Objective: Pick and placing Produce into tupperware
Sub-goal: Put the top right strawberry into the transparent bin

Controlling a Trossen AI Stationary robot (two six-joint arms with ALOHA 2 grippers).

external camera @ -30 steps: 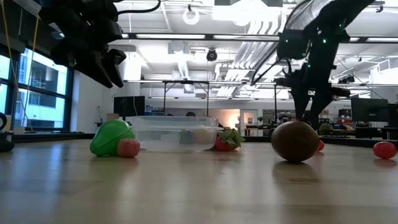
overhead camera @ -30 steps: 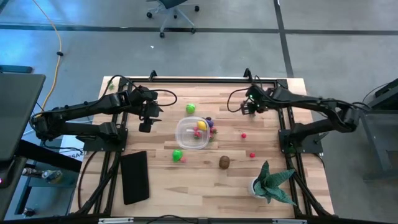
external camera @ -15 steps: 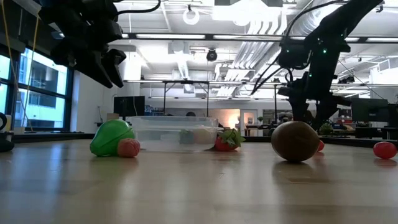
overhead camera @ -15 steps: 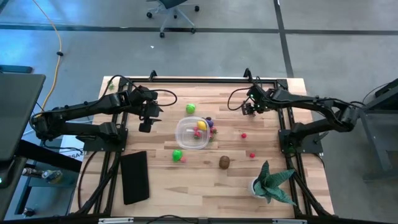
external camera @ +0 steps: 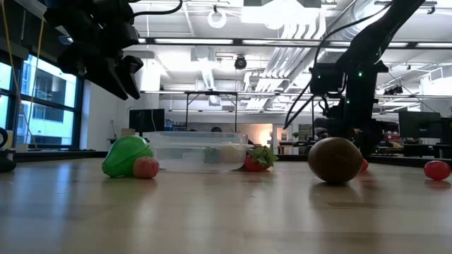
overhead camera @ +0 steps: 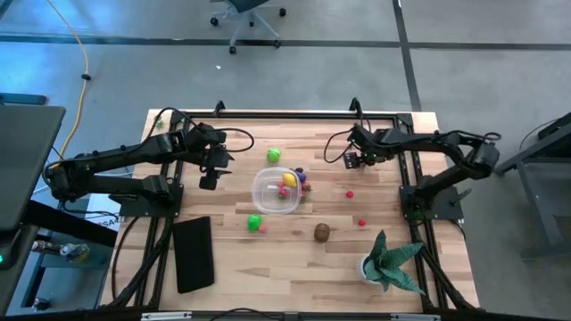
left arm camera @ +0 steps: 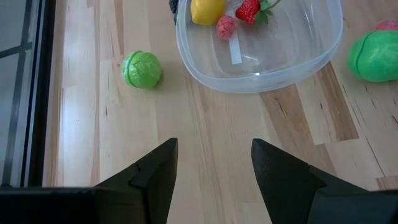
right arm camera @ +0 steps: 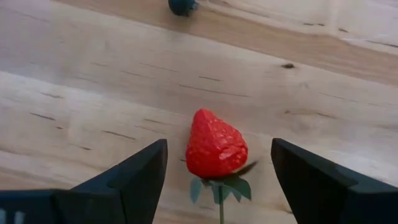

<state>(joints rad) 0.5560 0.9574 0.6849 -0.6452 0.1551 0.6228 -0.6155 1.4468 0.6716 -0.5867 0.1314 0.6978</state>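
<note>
We see the clear tupperware point(overhead camera: 276, 190) mid-table on the pale wooden table point(overhead camera: 223, 267), holding a yellow fruit point(left arm camera: 208, 10) and small red pieces. The strawberry point(right arm camera: 215, 145) lies between the right gripper's point(right arm camera: 217, 168) parted fingers. The left gripper point(left arm camera: 213, 165) hovers spread and empty near the tub. Beyond lies grey floor point(overhead camera: 312, 67) and a bright workshop.

- The left arm reaches in from the table's left edge toward the middle.
- The left gripper point(overhead camera: 209, 180) hangs above the wood, clear of it; its fingers point(left arm camera: 155, 177) stand apart with nothing between them.
- The right arm stretches in from the right edge, near the far side.
- The right gripper point(right arm camera: 217, 171) points down, jaws spread wide, holding nothing.
</note>
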